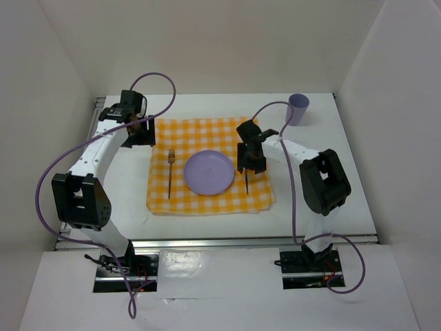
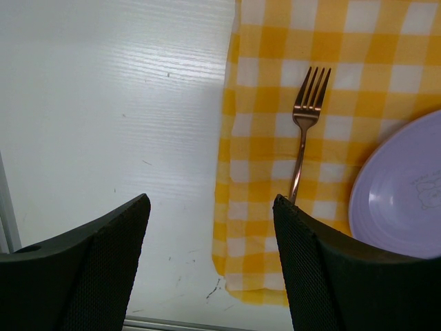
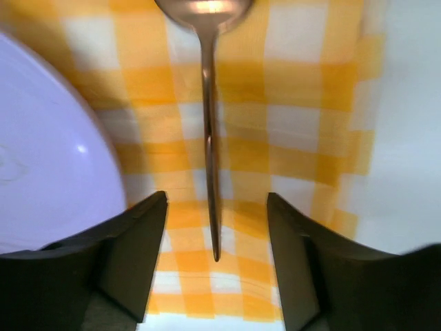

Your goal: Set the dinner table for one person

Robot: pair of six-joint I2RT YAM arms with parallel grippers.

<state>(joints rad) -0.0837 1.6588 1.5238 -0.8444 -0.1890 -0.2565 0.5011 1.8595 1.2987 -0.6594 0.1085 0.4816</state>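
Right hand [image 3: 217,200] apart over slim metal spoon [image 3: 208,124], left hand [image 2: 211,201] apart, mesh-textured black, round lilac plate [image 1: 209,172]

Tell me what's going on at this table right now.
A setting for one is being laid on the dinner table. A yellow checked cloth holds a purple plate, a fork on its left and a spoon on its right. The right gripper hangs open over the spoon's handle, not gripping it. The left gripper is open over bare table beside the cloth. A purple cup stands off the cloth, far right.
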